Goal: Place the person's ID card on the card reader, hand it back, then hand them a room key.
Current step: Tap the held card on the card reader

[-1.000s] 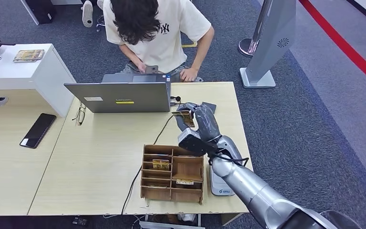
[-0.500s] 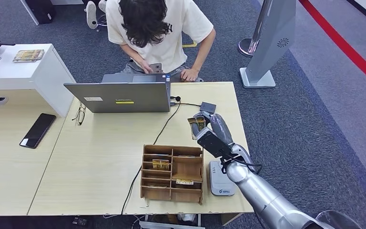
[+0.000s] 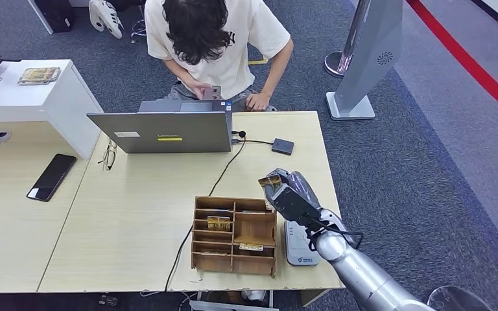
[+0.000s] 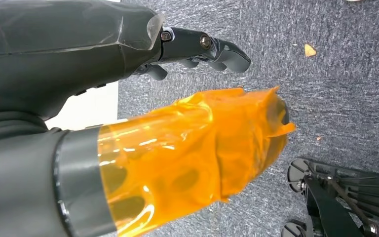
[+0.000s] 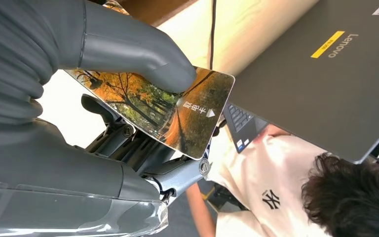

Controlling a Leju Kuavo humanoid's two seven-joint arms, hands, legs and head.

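The robot's right hand (image 3: pixel 284 191) is pinching a glossy rectangular card printed with an autumn-tree scene (image 5: pixel 170 111), thumb (image 5: pixel 143 54) pressing on its face and the darker fingers (image 5: pixel 128 140) backing it from behind, and is holding it in the air just beyond the far end of the white-and-grey card reader (image 3: pixel 296 245). The reader is lying flat on the pale wooden table (image 3: pixel 136 207), just beside the open-fronted brown wooden organiser box (image 3: pixel 235 234), whose compartments are holding a few more cards. Across the table from the reader, a person in a cream T-shirt (image 3: pixel 224 39) is bending over something held in their own hands, behind the open grey laptop (image 3: pixel 168 133). The step in hand appears to be the first one: carrying the person's card to the reader, with card and reader not yet touching. The next move is calling for lowering the card toward the reader's top, levelling it from its present tilt so it lies flat, then loosening the pinch without dragging it off. The robot's left hand (image 4: pixel 128 98) is hanging over grey carpet away from the reader, holding nothing, its thumb wrapped in orange film (image 4: pixel 192 153) and its dark fingers (image 4: pixel 207 49) lying apart from that thumb.
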